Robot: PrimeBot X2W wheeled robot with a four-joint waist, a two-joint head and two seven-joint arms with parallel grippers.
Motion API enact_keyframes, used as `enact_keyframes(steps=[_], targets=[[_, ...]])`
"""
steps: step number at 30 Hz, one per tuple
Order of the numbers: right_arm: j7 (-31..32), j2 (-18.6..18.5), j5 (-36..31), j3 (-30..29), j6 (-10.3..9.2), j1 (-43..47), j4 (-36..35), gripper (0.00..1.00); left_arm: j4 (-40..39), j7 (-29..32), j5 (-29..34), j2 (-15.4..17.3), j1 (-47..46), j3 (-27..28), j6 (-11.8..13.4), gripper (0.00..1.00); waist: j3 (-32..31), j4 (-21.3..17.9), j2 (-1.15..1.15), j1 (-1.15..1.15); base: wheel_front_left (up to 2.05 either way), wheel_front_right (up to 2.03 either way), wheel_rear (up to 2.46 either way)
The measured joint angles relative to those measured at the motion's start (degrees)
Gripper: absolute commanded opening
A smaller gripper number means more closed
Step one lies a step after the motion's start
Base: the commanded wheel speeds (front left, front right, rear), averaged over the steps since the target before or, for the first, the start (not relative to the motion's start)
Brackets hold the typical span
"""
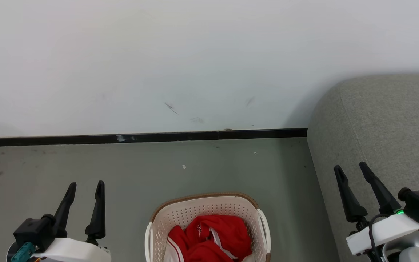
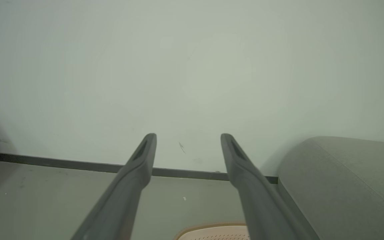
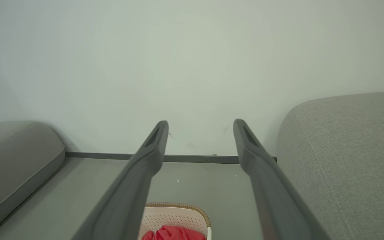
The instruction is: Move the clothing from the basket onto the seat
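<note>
The cream-white basket (image 1: 180, 214) with a brown rim sits on the floor at the bottom centre of the head view. Red clothing (image 1: 213, 236) with white stripes and a small white logo lies bunched inside it. The grey seat (image 1: 380, 123) fills the right side. My left gripper (image 1: 86, 186) is open at the lower left, apart from the basket. My right gripper (image 1: 351, 168) is open at the lower right, in front of the seat. The basket rim (image 2: 212, 228) peeks into the left wrist view. The right wrist view shows the basket (image 3: 175, 216), clothing (image 3: 175, 233) and seat (image 3: 345, 150).
A pale wall (image 1: 158, 65) with a dark baseboard (image 1: 140, 138) runs behind the basket. Grey-green floor (image 1: 122, 171) lies between wall and basket. Another grey cushion (image 3: 12, 160) sits at the left of the right wrist view.
</note>
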Motion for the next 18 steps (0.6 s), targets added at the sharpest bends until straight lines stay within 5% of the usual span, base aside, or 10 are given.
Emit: enact_keyframes(steps=[18], targets=[[0.0, 1.8, 0.0, -1.7, 0.00, 0.0, -0.5, 1.00, 0.1, 0.0, 0.4, -1.2, 0.0, 1.4, -0.6, 1.00, 0.4, -0.2, 0.00, 0.00, 0.00, 0.00, 0.00]])
